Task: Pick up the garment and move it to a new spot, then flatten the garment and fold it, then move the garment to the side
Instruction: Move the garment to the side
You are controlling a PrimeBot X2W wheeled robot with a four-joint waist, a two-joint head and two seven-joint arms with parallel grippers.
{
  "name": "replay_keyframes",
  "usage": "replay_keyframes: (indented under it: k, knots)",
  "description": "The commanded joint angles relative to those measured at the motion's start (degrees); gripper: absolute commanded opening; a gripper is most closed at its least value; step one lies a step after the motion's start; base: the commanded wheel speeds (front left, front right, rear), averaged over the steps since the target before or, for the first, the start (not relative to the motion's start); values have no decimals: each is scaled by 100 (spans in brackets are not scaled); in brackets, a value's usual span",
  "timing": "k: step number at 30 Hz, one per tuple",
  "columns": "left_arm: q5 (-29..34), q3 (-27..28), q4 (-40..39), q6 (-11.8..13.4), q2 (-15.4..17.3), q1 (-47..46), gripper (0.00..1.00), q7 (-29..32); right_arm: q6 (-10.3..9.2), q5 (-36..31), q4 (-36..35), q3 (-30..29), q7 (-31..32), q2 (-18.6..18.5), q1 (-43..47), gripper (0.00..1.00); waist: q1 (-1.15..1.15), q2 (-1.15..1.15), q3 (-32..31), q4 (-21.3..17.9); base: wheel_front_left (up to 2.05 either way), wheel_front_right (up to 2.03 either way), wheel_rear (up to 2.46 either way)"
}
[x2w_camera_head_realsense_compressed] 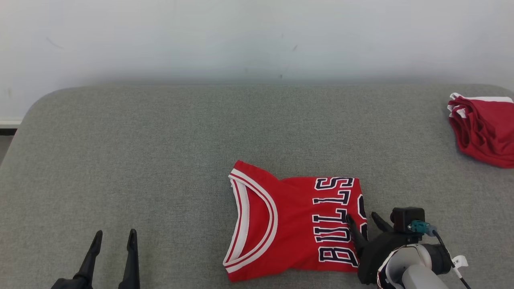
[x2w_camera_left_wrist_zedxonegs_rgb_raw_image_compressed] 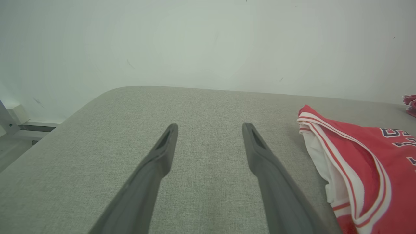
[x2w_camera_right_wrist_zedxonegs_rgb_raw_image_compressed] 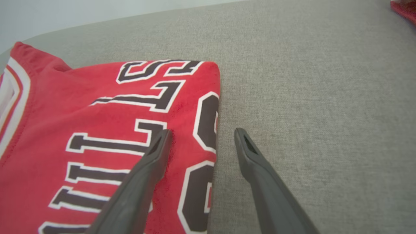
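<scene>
The garment (x2w_camera_head_realsense_compressed: 293,224) is a red jersey with white trim and dark BULLS lettering, folded into a compact rectangle on the grey padded table (x2w_camera_head_realsense_compressed: 160,160). My right gripper (x2w_camera_head_realsense_compressed: 363,218) stands open over the jersey's right edge, one finger above the lettering (x2w_camera_right_wrist_zedxonegs_rgb_raw_image_compressed: 156,156) and the other above bare table. In the right wrist view the folded jersey (x2w_camera_right_wrist_zedxonegs_rgb_raw_image_compressed: 97,123) fills the left half. My left gripper (x2w_camera_head_realsense_compressed: 114,235) is open at the lower left, well apart from the jersey. The left wrist view has the jersey's (x2w_camera_left_wrist_zedxonegs_rgb_raw_image_compressed: 367,169) neckline to the right of the open left gripper (x2w_camera_left_wrist_zedxonegs_rgb_raw_image_compressed: 209,126).
A second red cloth (x2w_camera_head_realsense_compressed: 484,130) lies bunched at the table's far right edge. A pale wall (x2w_camera_head_realsense_compressed: 257,40) rises behind the table. The table's rounded left corner (x2w_camera_head_realsense_compressed: 44,100) drops off to the floor.
</scene>
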Motion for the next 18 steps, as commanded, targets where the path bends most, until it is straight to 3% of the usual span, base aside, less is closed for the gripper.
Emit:
replay_keyframes:
  k: [1,7,8,10,18]
  knots:
    - [-31,-10,16,-9,17,-54,100,-17,-17,43,98,24,34,37,-43,100,-1,0,6,14,0,0,0]
    - [-15,-15,54,-9,-13,-74,100,-17,-17,255,656,231,202,136,-23,100,-1,0,-14,41,0,0,0]
    - [-7,-10,59,-9,-17,-70,100,-17,-18,295,722,265,201,154,-19,49,-1,0,-15,41,0,0,0]
    - [-1,4,66,-9,-19,-65,100,-17,-18,366,845,347,193,173,-37,0,-1,0,-14,41,0,0,0]
    - [17,50,57,-9,-44,-142,100,-17,-18,512,1010,561,-159,-67,-688,0,-1,0,133,-4,0,0,0]
